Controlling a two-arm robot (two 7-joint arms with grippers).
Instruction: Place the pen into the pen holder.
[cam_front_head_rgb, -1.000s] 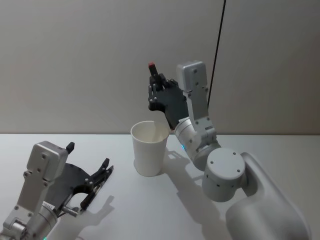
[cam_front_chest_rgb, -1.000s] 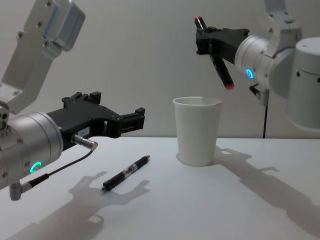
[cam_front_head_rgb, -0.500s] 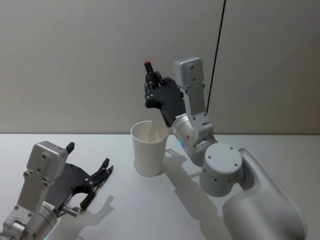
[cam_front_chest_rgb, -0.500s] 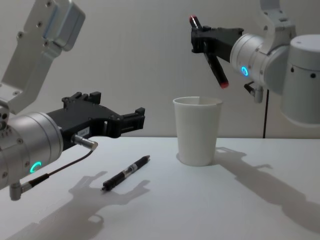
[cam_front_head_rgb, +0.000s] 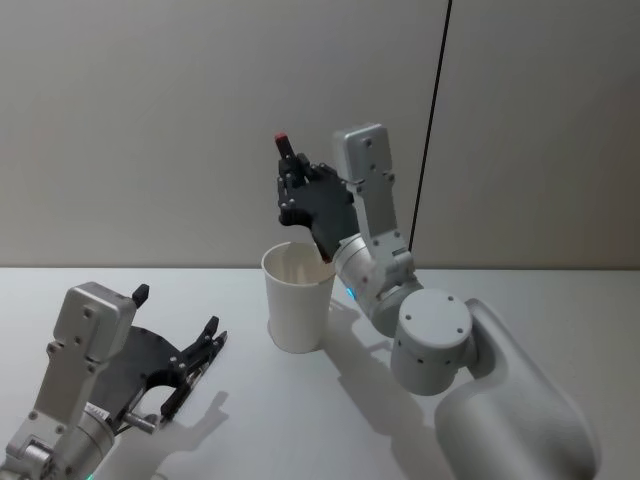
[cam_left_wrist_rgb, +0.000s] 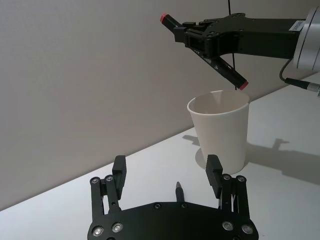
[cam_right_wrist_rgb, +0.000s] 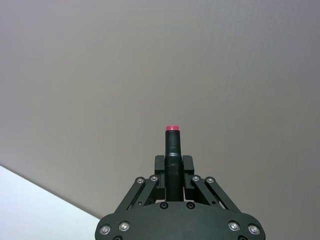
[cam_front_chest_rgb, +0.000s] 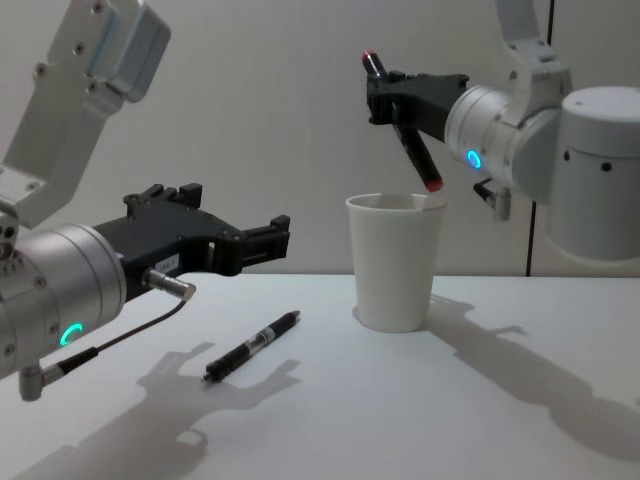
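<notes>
Chest view puts the whole matter at the cup's mouth. The right gripper hangs high above the pen holder, its fingers clamped on the barrel of the red-tipped pen. The right wrist view shows a finger pressed against each side of that barrel.

The pen is not upright. Its long axis slants, with the top end leaning toward the robot's left and the lower end pointing down toward its right. That lower tip hovers just above the rolled rim, over the right-hand part of the opening rather than its middle, and is not yet inside. The left wrist view agrees, with the tip close above the rim on the side nearer the right arm.

By my reckoning, the coming move depends on that offset. The tip should come a little leftward, or the pen should stand straighter, before it drops. Otherwise it may catch the rim and tip the light cup.

The left gripper sits low over the counter, well apart from the cup, with its fingers spread wide. A second pen lies flat beneath it, untouched.
</notes>
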